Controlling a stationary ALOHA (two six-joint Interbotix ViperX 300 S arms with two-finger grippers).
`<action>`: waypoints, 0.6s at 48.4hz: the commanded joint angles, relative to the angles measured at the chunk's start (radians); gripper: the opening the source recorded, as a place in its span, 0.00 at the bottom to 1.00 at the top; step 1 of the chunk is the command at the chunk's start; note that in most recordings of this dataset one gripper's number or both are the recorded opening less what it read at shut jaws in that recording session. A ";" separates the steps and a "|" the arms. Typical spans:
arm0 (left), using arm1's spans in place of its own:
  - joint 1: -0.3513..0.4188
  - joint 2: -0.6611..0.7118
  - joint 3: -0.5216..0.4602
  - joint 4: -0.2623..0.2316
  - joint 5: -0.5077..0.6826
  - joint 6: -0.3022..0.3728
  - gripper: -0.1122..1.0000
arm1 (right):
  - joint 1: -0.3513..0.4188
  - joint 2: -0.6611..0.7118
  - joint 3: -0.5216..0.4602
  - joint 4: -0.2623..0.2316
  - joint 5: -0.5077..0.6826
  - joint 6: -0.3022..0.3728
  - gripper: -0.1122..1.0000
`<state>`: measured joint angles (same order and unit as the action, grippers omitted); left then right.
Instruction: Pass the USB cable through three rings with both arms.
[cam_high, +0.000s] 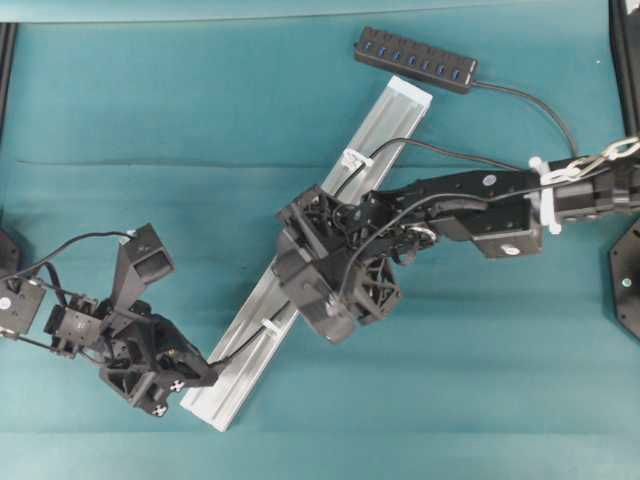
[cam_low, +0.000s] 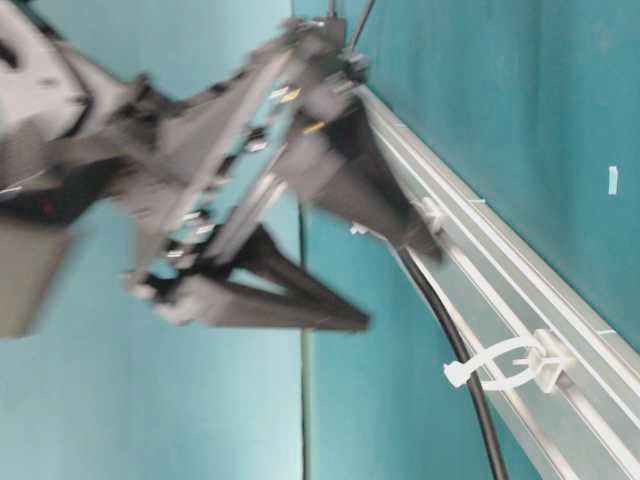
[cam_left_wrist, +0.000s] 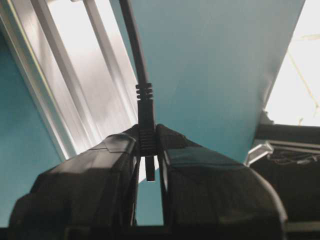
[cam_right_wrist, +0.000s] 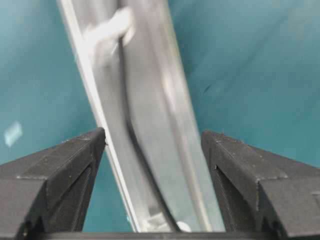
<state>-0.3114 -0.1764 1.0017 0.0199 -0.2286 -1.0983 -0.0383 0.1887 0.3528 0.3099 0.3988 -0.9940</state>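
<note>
The silvery rail (cam_high: 388, 118) lies diagonally on the teal table. The black USB cable (cam_high: 455, 154) runs from the hub (cam_high: 415, 58) into the upper white ring (cam_high: 355, 160), along the rail and past the lower ring (cam_high: 270, 325). My left gripper (cam_high: 208, 372) is at the rail's lower end. It is shut on the cable's plug (cam_left_wrist: 146, 142), which is pinched between its fingertips (cam_left_wrist: 122, 145). My right gripper (cam_high: 318, 262) hangs over the rail's middle and covers that stretch. Seen from the right wrist, it (cam_right_wrist: 154, 137) is open astride the rail (cam_right_wrist: 165, 125) and cable (cam_right_wrist: 131, 125), below a ring (cam_right_wrist: 107, 32).
The right arm (cam_high: 480, 200) reaches in from the right edge, above the cable's loop. The table-level view shows two rings (cam_low: 510, 365) (cam_low: 430, 212) on the rail (cam_low: 560, 300), with the cable (cam_low: 470, 375) at the nearer one. Dark fixtures stand at the table's right edge (cam_high: 625, 265).
</note>
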 joint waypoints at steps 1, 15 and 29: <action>0.003 -0.017 -0.008 0.002 -0.003 -0.002 0.19 | 0.005 -0.026 -0.014 0.008 -0.006 0.074 0.87; 0.009 -0.043 -0.015 0.002 0.005 -0.002 0.30 | 0.006 -0.057 -0.009 0.012 -0.052 0.434 0.87; 0.018 -0.048 -0.040 0.006 0.095 0.069 0.96 | 0.018 -0.063 -0.005 0.011 -0.190 0.687 0.87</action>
<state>-0.2976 -0.2071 0.9848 0.0199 -0.1457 -1.0508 -0.0307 0.1365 0.3543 0.3175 0.2378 -0.3405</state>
